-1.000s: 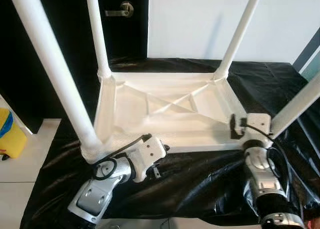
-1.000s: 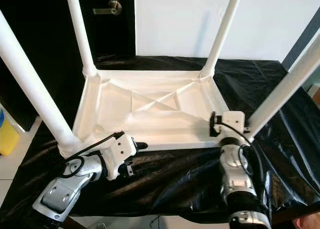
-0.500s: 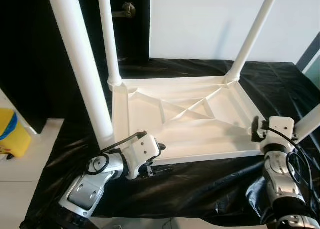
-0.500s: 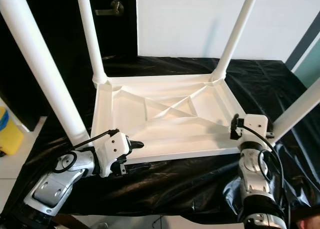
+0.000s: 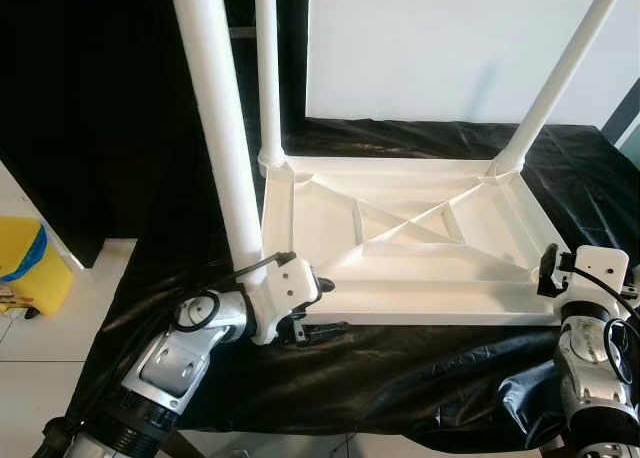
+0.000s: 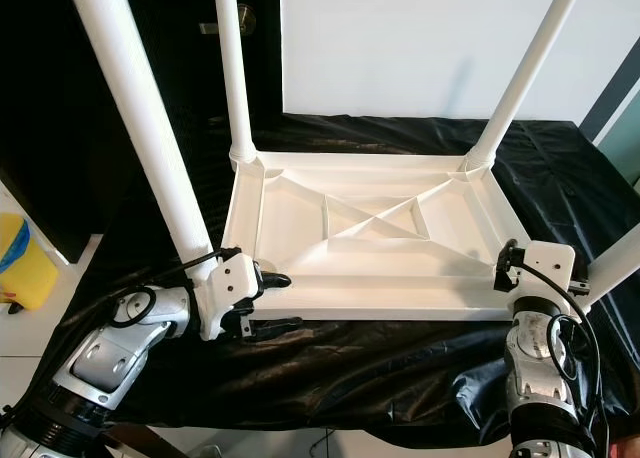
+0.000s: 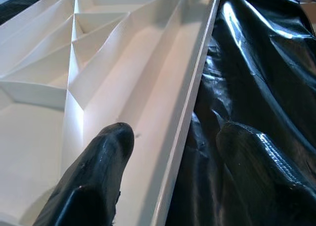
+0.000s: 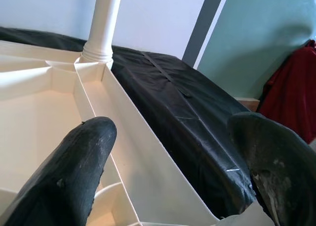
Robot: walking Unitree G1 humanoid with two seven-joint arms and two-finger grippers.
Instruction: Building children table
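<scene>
— Where does the upturned children's table (image 6: 370, 243) lie?
— Legs-up on the black-draped desk (image 6: 560, 168), long axis across; left tool (image 6: 268, 303) and right tool (image 8: 168, 162), both spread, straddle its near corners' rim.

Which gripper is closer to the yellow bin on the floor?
Left. The left gripper straddles the tabletop's near rim at its left corner, on the yellow bin's side; the right gripper is at the opposite corner.

Right gripper (image 8: 173, 152) is spread wide, straddling the rim of the upside-down white table (image 8: 44, 102), one finger (image 8: 74, 162) inside, the other over the black sheet (image 8: 173, 102). One leg (image 8: 104, 23) stands at the far corner.
</scene>
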